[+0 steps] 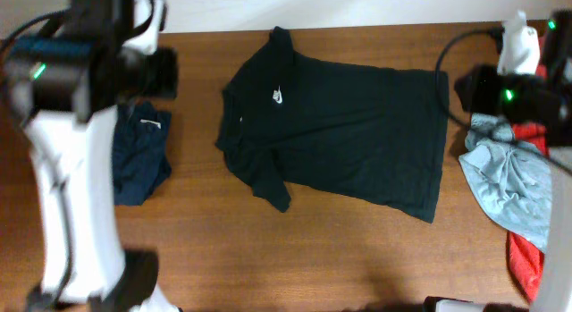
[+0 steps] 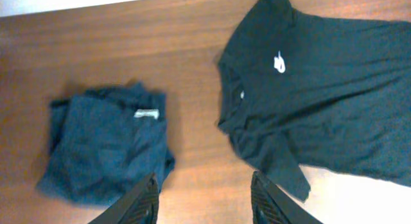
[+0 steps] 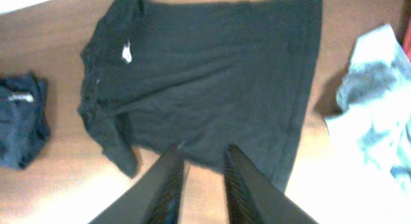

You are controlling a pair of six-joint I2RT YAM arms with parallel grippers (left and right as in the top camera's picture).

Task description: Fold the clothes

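Black T-shirt (image 1: 344,138) lies spread flat, unfolded, on the counter (image 1: 268,249); beside its collar a navy garment (image 1: 138,151) sits folded, past its hem a grey-and-red heap (image 1: 514,182) waits, while left jaws and right jaws hang parted, empty.

Your overhead view looks straight down on the whole desk (image 1: 268,258), from far enough to catch both arms. Your left wrist view looks down from well above the desk's left part, with the left claw (image 2: 204,185) at its bottom edge. Your right wrist view looks down likewise over the right claw (image 3: 203,153). All three share the shirt (image 1: 349,133) and navy bundle (image 1: 138,160); the grey cloth (image 1: 509,178) shows only overhead and right.
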